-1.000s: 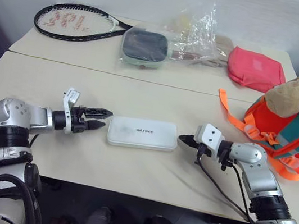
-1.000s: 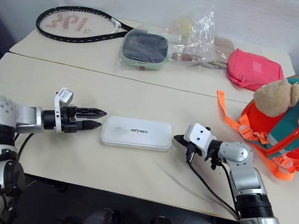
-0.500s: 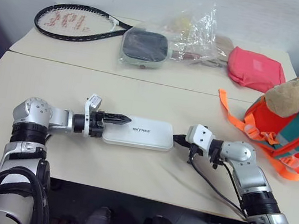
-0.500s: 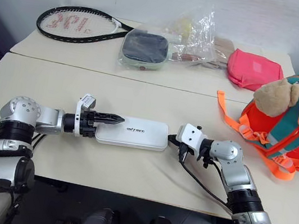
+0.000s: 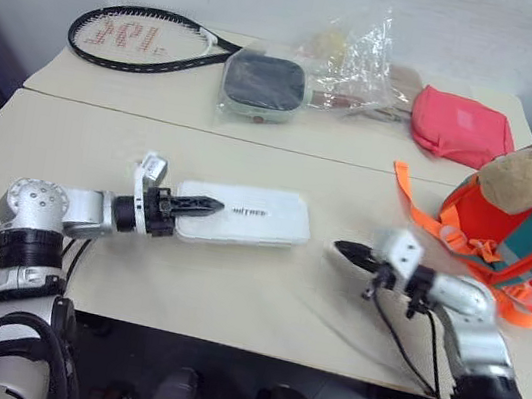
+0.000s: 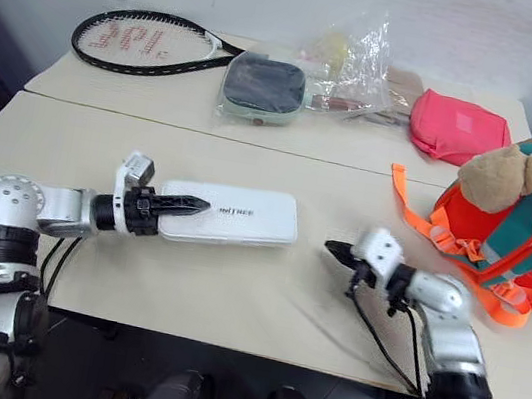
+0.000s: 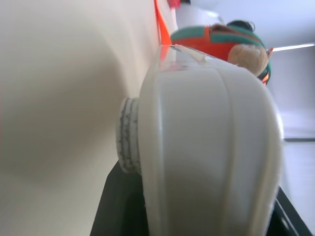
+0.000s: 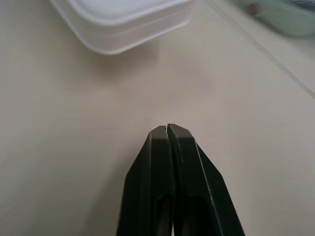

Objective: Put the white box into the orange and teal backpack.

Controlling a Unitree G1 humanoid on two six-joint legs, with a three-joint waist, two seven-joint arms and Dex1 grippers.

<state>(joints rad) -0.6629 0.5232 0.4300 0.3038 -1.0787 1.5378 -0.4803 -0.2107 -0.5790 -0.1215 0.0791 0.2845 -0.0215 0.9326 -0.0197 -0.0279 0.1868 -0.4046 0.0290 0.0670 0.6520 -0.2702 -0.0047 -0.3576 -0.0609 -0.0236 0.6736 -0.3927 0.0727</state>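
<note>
The right wrist view shows the right gripper (image 8: 168, 129) pressed together, off the flat glossy white box (image 5: 243, 215). The left gripper (image 5: 206, 204) is now clamped on its end; the right has drawn away.

On the white box (image 5: 243, 216) I read small dark lettering, "INTREE", printed across its top face near the middle. Red marks are painted on the strings of the racket (image 5: 130, 36), but I cannot make them out.
</note>
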